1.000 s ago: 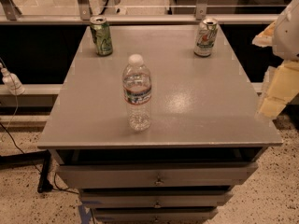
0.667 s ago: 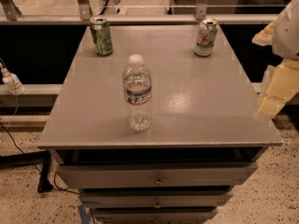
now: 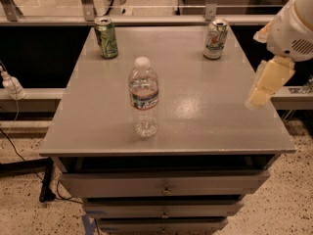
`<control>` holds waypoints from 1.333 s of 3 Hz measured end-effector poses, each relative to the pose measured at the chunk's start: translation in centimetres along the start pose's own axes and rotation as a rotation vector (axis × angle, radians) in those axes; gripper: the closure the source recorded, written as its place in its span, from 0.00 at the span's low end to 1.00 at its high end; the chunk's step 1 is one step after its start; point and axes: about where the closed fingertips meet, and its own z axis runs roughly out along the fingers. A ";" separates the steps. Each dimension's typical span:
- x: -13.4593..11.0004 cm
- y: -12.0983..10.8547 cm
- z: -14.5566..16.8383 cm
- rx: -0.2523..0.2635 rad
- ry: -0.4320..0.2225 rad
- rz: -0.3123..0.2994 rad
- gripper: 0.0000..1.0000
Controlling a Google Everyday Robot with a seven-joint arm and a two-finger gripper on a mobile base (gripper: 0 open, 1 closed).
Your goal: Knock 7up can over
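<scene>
The 7up can (image 3: 215, 38) stands upright near the far right corner of the grey table (image 3: 210, 126), its silver-white side with green lettering turned towards me. I count two cans on the top. The other is a dark green can (image 3: 106, 37), also upright, near the far left corner and well apart from the first. There is one clear water bottle (image 3: 144, 103) with a white cap and a label band. It stands upright nearer my side of the table and a little left of centre, between the two cans in left-right terms but well in front of both. Nothing on the table touches anything else.

My gripper (image 3: 266, 84) hangs at the right edge of the view, over the right-hand edge of the table and nearer to me than the 7up can, clear of it. I see a cream-coloured piece pointing down and to the left beneath the arm's white housing (image 3: 293, 31). I cannot tell whether the gripper is open or closed, and it holds nothing that I can see.

Below the tabletop I count three drawer fronts (image 3: 164, 186), stacked. One white bottle sits on the ledge at the left.
</scene>
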 end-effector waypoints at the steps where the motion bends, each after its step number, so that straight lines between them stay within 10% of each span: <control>1: 0.1 -4.6 3.2 0.071 0.002 0.049 0.00; 4: -1.3 -16.4 11.0 0.151 -0.157 0.215 0.00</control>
